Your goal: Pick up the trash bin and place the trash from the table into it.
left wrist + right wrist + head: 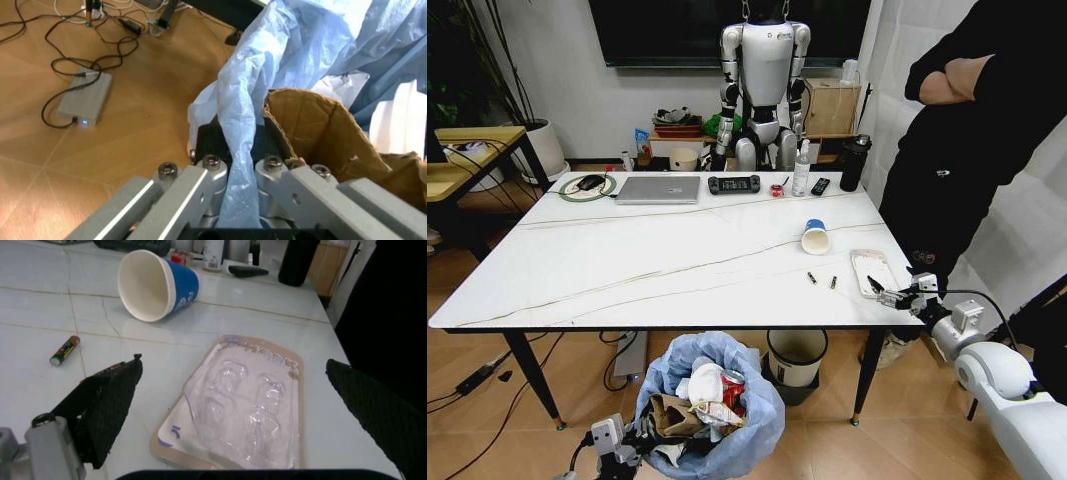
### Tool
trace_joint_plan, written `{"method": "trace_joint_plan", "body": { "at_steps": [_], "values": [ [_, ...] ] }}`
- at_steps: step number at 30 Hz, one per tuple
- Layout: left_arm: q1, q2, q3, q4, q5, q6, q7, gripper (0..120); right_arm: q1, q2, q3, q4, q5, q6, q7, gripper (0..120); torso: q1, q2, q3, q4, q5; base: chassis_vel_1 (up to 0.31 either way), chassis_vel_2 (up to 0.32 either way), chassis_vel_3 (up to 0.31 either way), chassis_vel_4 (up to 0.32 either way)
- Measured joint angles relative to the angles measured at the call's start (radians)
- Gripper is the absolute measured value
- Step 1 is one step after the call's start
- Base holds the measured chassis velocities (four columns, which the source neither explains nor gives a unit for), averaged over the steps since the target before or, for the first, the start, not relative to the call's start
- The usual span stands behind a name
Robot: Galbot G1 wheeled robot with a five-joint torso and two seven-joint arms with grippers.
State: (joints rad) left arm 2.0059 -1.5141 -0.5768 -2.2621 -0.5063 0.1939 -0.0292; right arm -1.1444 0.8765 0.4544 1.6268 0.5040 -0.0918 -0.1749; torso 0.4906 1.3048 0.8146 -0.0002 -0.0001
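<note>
The trash bin sits low in front of the table's near edge, its crinkled light-blue bag bulging over the rim. Inside lie torn brown cardboard, crumpled white paper and a red-and-yellow wrapper. The left gripper is at the bin's near-left rim; in the left wrist view its jaws are clamped together on a fold of the blue bag, with the cardboard just beside them.

The table, white marble-look with thin veins, carries the remaining litter on its right side. A blue-and-white paper cup lies tipped on its side, mouth toward the near edge; printing on its blue wall is too small to read. A clear blister packet on a pale card lies flat near the right corner; embossed lettering at its top edge cannot be made out. Two small batteries lie in front of the cup, left of the packet; one shows a green-and-yellow label, text illegible.

The right gripper hovers at the table's right edge, just beside the packet. Its black-padded fingers stand wide apart, straddling the packet without touching it.

At the far edge stand a silver laptop, a black game controller and a dark bottle.
</note>
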Motion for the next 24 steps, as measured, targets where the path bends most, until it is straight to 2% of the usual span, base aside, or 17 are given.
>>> {"method": "trace_joint_plan", "body": {
  "at_steps": [18,20,24],
  "values": [
    [-0.017,-0.003,0.001,0.011,-0.001,0.004,-0.003,0,0.057,0.007,-0.064,-0.087,-0.075,-0.031,0.025,100,0.0,0.0,0.0,0.0,0.0,0.0,0.0,0.0,0.0],
    [-0.018,-0.004,0.001,0.012,-0.001,0.005,-0.003,0,0.059,0.008,-0.064,-0.092,-0.083,-0.032,0.026,97,0.0,0.0,0.0,0.0,0.0,0.0,0.0,0.0,0.0],
    [-0.02,-0.004,0.002,0.014,-0.003,0.006,-0.003,0,0.066,0.01,-0.06,-0.101,-0.087,-0.034,0.029,81,0.0,0.0,0.0,0.0,0.0,0.0,0.0,0.0,0.0]
  ]
}}
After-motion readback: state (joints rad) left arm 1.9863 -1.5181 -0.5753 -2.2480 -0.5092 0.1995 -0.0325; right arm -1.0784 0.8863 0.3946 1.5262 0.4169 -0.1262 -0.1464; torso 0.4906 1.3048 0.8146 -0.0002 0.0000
